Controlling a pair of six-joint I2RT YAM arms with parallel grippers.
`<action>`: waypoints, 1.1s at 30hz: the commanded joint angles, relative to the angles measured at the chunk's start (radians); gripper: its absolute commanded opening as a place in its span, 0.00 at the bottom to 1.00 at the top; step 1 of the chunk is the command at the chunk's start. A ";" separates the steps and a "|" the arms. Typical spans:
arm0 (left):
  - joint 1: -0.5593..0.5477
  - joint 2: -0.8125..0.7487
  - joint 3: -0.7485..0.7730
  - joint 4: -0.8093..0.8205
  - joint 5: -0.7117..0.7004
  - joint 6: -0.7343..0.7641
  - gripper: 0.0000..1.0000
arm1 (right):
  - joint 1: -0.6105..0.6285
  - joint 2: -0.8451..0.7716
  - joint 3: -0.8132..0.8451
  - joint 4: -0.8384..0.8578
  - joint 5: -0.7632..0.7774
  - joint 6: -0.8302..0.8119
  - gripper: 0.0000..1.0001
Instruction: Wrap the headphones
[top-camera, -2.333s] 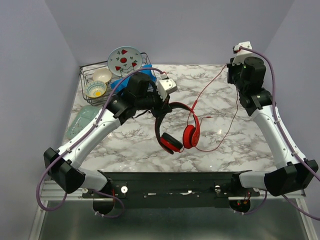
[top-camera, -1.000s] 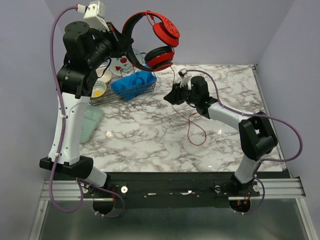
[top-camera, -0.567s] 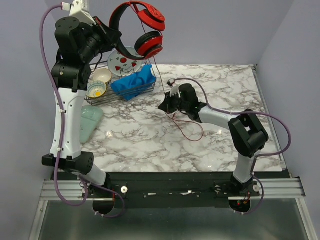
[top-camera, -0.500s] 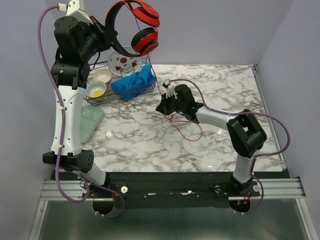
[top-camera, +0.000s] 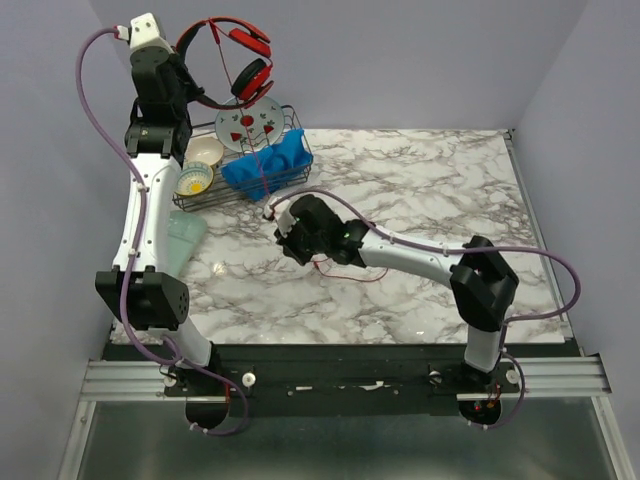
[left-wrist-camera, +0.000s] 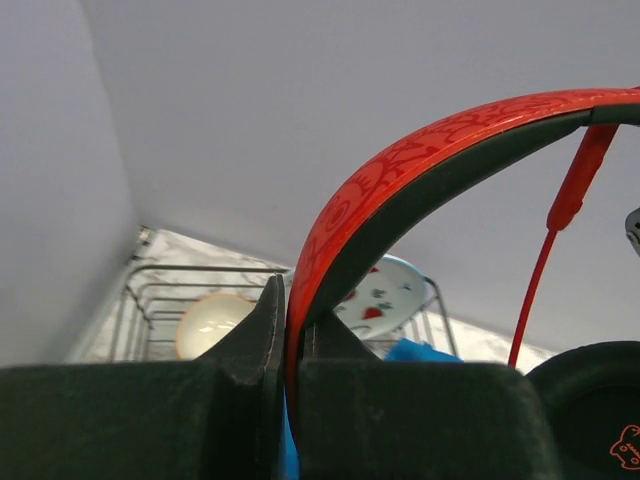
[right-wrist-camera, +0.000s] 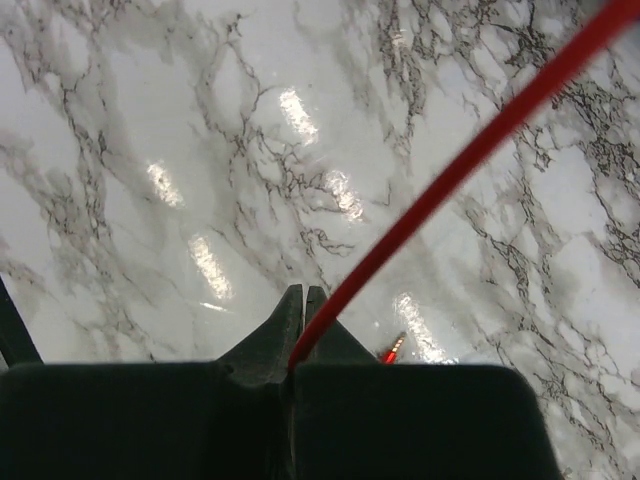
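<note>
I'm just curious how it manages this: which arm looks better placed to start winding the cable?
Probably right: the right gripper is shut on the cable, while the left gripper holds the headphones aloft.

We see red headphones (left-wrist-camera: 420, 165), swirl-patterned and lined black, a red cable (right-wrist-camera: 470, 150), a white bench (top-camera: 420, 190) veined grey, and a pale blue plate (top-camera: 248, 122) dotted with red fruit shapes.
</note>
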 joint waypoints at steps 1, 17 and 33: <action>0.001 -0.009 -0.114 0.311 -0.201 0.232 0.00 | 0.047 -0.090 0.055 -0.196 0.099 -0.088 0.01; -0.229 -0.067 -0.713 0.871 -0.188 0.972 0.00 | 0.039 -0.342 0.260 -0.325 0.409 -0.231 0.01; -0.442 -0.360 -0.894 0.300 0.180 0.967 0.00 | -0.386 -0.296 0.461 -0.308 0.336 -0.277 0.01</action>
